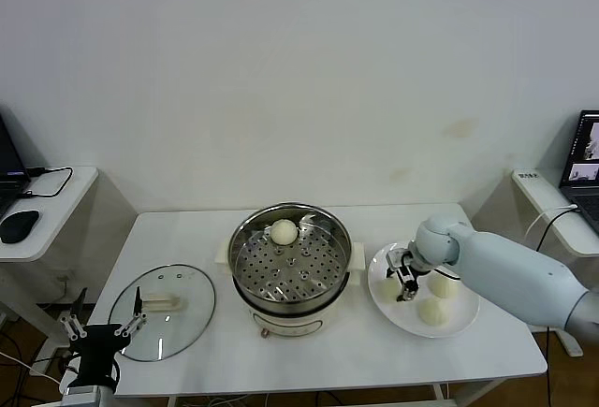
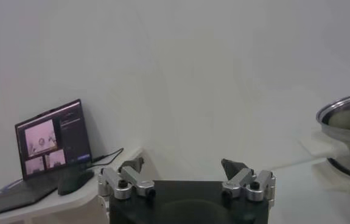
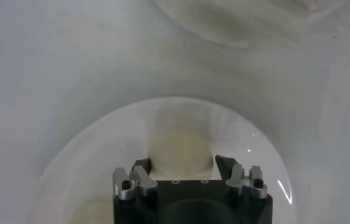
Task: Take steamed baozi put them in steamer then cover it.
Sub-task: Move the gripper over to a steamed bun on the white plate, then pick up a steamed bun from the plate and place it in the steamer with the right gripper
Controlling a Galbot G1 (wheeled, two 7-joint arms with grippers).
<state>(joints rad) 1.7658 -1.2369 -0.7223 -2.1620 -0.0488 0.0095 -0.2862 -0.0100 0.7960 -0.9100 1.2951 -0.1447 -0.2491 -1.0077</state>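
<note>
While the right gripper is closing on one steamed baozi over the white plate, two more buns rest on that plate, uncovered. A fourth bun lies inside the steamer, at its far side. One glass lid lies flat on the table. The left gripper is parked with its jaws spread, near the lid's front edge.
</note>
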